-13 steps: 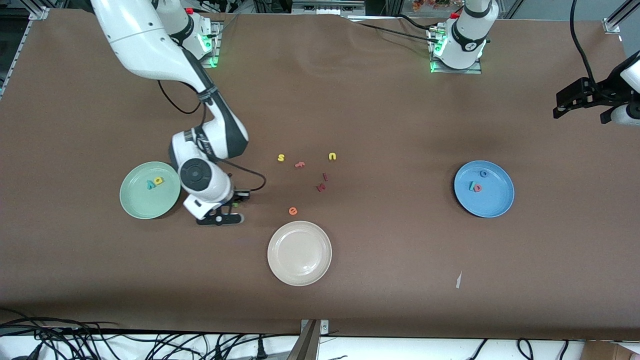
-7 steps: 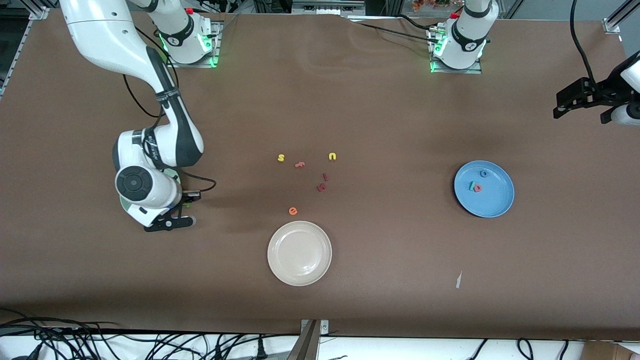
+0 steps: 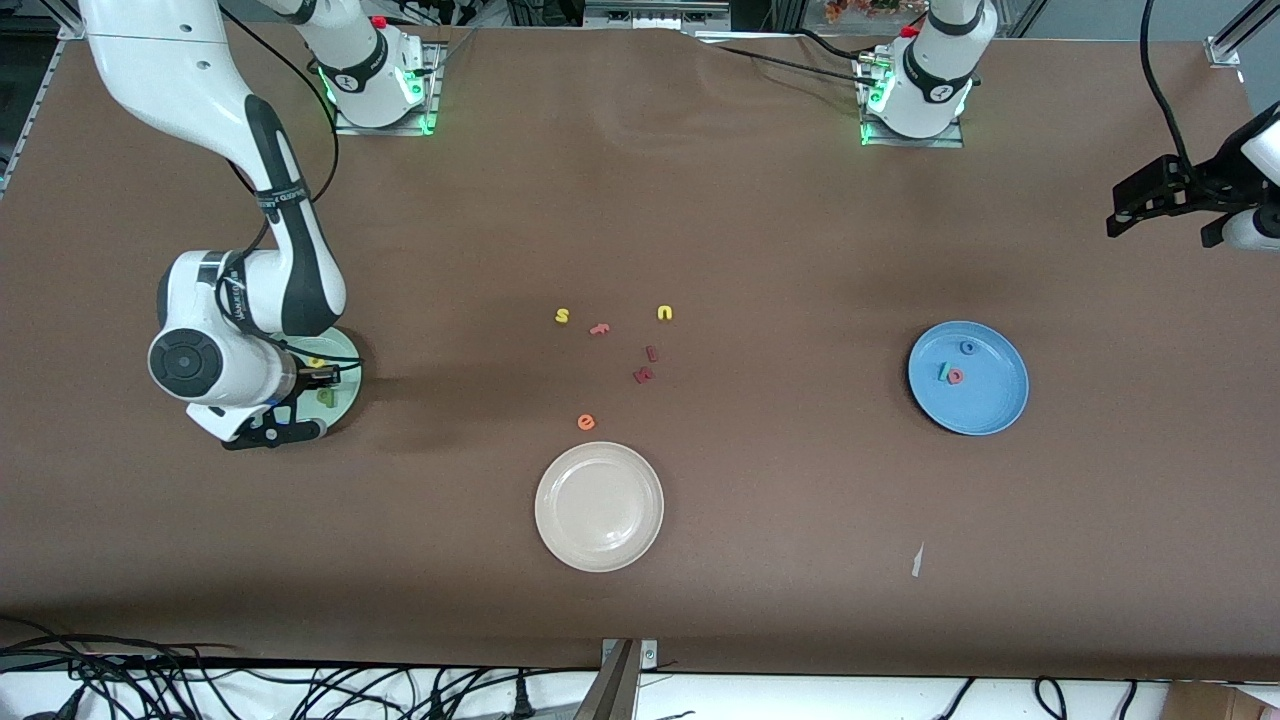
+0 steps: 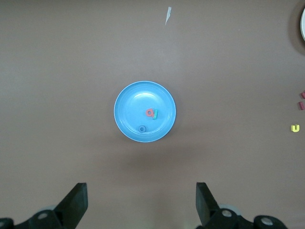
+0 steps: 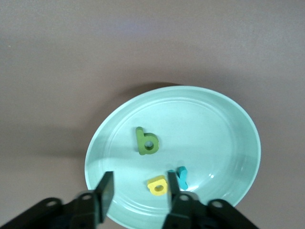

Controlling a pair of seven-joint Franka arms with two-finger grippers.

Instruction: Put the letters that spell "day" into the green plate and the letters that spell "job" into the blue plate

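You are looking down on a brown worktop (image 3: pixel 700 200) with two arms based along its top edge. The right tool (image 5: pixel 138 193) hovers over the green plate (image 5: pixel 224 129) at the right arm's end of the worktop, its fingers parted and empty. In that plate lie the three letters that spell "day": a dark green letter (image 5: pixel 146 141), a yellow letter (image 5: pixel 157 185) and a teal y (image 5: pixel 181 177), the yellow and the teal just beside each other. The left tool (image 4: pixel 140 205) hangs high over the left arm's end of the worktop, open and holding nothing; that arm waits. In the blue plate (image 3: pixel 995 405) lie the blue ring (image 3: pixel 967 347), the salmon-red letter (image 3: pixel 956 376) and the teal hook (image 3: pixel 943 372), the last two touching. By the look of it both words are sorted and nothing remains but to withdraw. The stray letters, among them a yellow s (image 3: pixel 562 316) and an orange e (image 3: pixel 586 422), sit mid-worktop near an empty cream plate (image 3: pixel 640 545).
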